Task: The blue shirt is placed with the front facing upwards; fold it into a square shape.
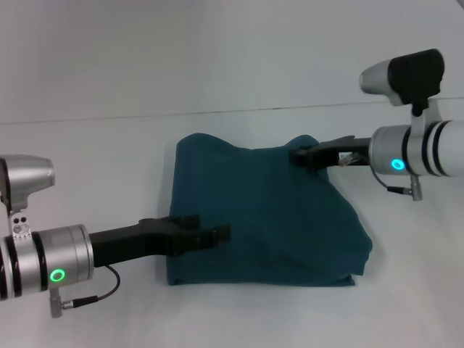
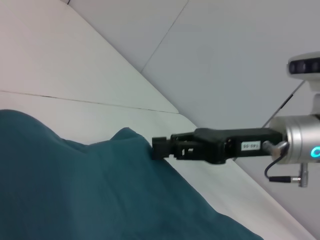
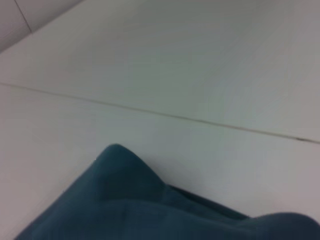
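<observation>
The blue shirt lies in the middle of the table as a folded, roughly square bundle, with no lettering showing. My right gripper is at its far right corner, closing on the fabric edge, and that corner stands up in a small peak. The left wrist view shows this right gripper closing on the raised shirt. My left gripper reaches over the shirt's near left part, low above the cloth. In the right wrist view only a lifted fold of the shirt appears.
The white table stretches bare on all sides of the shirt. Its back edge meets a plain pale wall.
</observation>
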`<state>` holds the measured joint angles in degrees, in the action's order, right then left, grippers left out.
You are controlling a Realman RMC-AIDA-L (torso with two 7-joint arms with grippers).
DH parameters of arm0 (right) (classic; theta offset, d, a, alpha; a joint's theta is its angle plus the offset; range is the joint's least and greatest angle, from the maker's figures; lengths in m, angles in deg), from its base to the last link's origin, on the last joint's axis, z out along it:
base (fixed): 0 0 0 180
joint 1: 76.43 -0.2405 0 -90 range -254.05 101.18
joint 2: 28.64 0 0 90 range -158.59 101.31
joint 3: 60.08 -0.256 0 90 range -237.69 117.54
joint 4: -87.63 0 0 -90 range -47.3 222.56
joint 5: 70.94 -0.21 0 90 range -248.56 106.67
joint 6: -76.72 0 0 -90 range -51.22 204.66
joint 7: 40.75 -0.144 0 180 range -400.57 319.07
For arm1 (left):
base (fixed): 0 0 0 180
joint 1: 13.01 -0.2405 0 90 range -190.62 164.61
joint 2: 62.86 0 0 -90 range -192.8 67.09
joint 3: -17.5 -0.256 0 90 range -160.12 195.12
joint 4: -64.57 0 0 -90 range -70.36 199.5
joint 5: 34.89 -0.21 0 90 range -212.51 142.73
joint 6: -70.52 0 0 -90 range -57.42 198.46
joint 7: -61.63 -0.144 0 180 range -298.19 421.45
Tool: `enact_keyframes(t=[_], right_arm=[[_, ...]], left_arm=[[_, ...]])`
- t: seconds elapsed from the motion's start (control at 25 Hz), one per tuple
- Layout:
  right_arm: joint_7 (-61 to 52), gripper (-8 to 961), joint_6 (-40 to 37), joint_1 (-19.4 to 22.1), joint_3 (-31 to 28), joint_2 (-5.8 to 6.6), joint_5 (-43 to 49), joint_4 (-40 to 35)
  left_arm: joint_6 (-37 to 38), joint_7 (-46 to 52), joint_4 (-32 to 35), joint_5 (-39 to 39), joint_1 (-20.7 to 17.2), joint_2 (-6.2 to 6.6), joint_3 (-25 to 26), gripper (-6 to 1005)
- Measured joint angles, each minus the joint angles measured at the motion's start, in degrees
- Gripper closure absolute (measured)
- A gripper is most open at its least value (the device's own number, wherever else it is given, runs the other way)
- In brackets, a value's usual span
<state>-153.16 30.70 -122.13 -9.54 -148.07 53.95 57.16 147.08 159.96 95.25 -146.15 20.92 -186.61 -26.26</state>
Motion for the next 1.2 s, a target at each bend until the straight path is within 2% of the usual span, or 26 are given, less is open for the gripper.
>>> enact_keyframes(t=[0.16, 0.48, 0.8, 1.04, 1.2], right_arm=[[1.1, 562, 1.4, -0.7, 0.6, 0.00, 0.0, 2.3], [0.7, 952, 1.4, -1.0, 3.5, 0.00, 0.0, 4.3], [0.9, 951, 1.7, -0.9, 3.7, -0.01, -0.3, 3.5], [0.2, 951, -1.3, -0.3, 3.7, -0.27, -0.6, -3.2], [-0.8, 951, -3.2, -1.2, 4.1, -0.26, -0.8, -5.1]], left_arm=[[0.0, 0.1, 0.0, 0.0, 0.0, 0.02, 0.0, 62], [0.0, 0.2, 0.1, 0.0, 0.0, 0.14, 0.0, 62], [0.0, 0.1, 0.1, 0.0, -0.1, 0.26, 0.0, 62], [0.0, 0.1, 0.1, 0.0, -0.2, 0.25, 0.0, 63], [0.0, 0.1, 0.1, 0.0, -0.3, 0.16, 0.0, 63]])
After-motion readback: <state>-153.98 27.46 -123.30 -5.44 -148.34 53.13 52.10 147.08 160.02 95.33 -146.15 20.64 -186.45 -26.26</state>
